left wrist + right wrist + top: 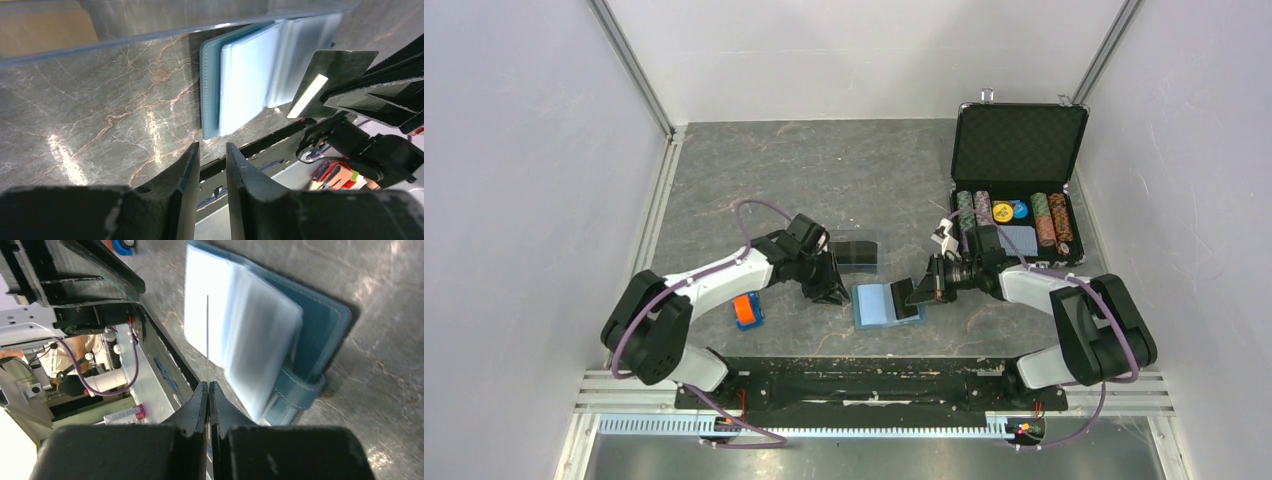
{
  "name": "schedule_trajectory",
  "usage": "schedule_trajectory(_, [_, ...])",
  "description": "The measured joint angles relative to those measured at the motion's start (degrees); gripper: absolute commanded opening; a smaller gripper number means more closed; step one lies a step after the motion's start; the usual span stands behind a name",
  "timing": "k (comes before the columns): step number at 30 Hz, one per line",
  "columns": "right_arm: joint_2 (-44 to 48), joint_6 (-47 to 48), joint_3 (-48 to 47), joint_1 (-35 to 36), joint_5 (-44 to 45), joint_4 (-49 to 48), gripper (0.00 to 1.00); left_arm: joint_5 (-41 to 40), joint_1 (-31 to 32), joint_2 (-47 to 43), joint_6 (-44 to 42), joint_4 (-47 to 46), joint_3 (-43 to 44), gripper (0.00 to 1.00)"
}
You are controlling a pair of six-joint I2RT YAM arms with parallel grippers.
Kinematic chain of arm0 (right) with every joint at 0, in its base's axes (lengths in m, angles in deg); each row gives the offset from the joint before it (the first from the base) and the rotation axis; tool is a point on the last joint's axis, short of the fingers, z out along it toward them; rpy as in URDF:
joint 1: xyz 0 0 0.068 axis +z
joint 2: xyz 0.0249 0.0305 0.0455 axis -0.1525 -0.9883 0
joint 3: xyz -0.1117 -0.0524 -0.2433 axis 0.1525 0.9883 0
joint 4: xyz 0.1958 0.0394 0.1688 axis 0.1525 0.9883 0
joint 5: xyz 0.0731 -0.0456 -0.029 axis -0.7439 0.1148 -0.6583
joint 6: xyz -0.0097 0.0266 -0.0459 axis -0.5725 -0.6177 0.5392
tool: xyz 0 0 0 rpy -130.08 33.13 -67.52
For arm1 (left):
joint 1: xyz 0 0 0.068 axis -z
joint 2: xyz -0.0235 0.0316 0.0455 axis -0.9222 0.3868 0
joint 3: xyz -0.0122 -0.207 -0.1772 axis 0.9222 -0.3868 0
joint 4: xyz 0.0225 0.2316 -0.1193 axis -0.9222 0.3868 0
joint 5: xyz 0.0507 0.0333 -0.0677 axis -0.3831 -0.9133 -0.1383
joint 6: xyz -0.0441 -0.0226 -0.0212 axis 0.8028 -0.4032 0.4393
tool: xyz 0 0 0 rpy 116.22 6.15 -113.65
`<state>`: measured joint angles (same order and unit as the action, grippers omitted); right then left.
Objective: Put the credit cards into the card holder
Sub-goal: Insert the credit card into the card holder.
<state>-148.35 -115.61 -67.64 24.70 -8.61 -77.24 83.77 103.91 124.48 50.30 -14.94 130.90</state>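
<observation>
The card holder [871, 305] lies open on the table between the arms, teal outside with pale blue pockets [243, 82] [280, 330]. My right gripper [924, 289] [208, 385] is shut on a black credit card [904, 297], held over the holder's right edge. In the left wrist view that card [330, 75] shows flat with a pale stripe; in the right wrist view it [207, 335] is a thin edge-on line. My left gripper [832, 289] [212, 150] hovers just left of the holder, jaws slightly apart with nothing between them. A black card [45, 30] shows through the tray wall.
A clear plastic tray [854, 252] stands just behind the holder, its wall [150, 25] close above the left gripper. An orange-and-blue block [746, 311] sits under the left arm. An open black chip case [1019, 190] stands at the back right. The table's front edge runs close below the holder.
</observation>
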Motion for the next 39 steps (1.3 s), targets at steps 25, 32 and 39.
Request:
schedule_trajectory(25, [-10.80, -5.11, 3.54, 2.29, -1.09, -13.22, 0.00, -0.31, 4.04, 15.02, -0.85, 0.13, 4.39, 0.20])
schedule_trajectory(32, [-11.47, -5.35, 1.77, 2.29, -1.27, -13.92, 0.00, -0.31, 4.31, 16.48, -1.88, 1.38, 6.25, 0.19])
schedule_trajectory(39, [-13.86, -5.40, 0.74, 2.32, -1.33, -14.38, 0.00, -0.15, 4.35, 17.53, -2.89, 3.08, 7.76, 0.19])
